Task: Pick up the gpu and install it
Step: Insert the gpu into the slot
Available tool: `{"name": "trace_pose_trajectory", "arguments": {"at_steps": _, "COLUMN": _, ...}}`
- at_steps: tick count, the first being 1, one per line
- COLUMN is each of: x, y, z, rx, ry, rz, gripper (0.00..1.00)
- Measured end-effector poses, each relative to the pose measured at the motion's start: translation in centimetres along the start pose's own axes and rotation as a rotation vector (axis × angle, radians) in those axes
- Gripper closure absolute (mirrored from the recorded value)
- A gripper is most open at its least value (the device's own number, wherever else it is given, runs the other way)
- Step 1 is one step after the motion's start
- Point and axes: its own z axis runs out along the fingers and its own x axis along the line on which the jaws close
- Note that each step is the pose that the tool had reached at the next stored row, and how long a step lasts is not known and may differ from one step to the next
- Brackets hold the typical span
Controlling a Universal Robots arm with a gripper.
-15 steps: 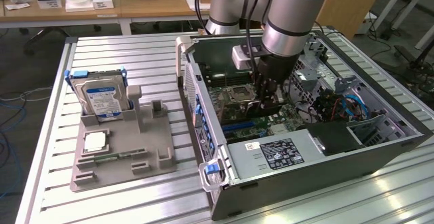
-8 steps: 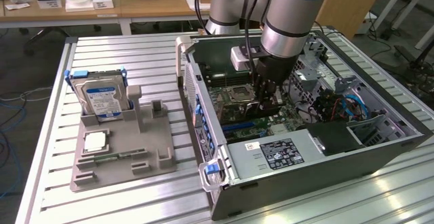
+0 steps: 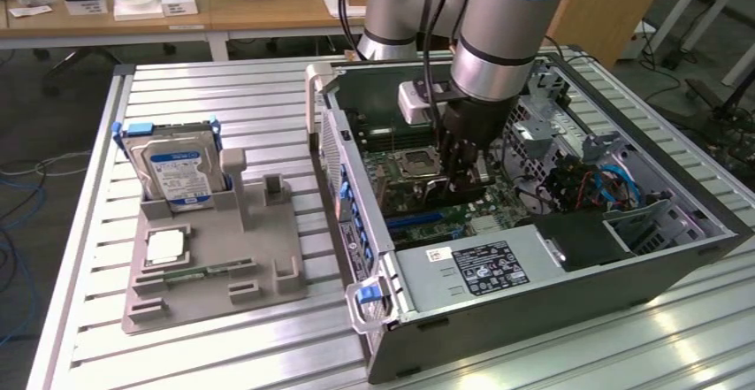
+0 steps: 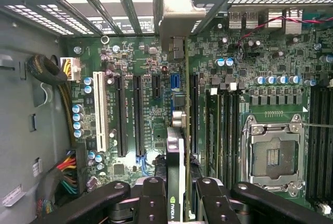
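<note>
I see the claw down inside the open computer case on the worktop, clamped on the dark gpu over the motherboard, with the hard drive standing well apart.

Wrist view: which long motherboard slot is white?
The long white plastic slot nearest the yellow-black cable bundle; the other long slots are black, except one blue one.

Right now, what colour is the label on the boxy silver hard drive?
Blue and white label, exterior view.

NVIDIA logo on gpu
</note>
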Motion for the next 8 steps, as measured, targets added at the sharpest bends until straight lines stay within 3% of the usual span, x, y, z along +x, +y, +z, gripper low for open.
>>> {"name": "trace_pose_trajectory", "arguments": {"at_steps": 8, "x": 0.18, "y": 0.26, "z": 0.01, "rx": 0.0000, "ry": -0.0001, "rz": 0.000, "gripper": 0.73}}
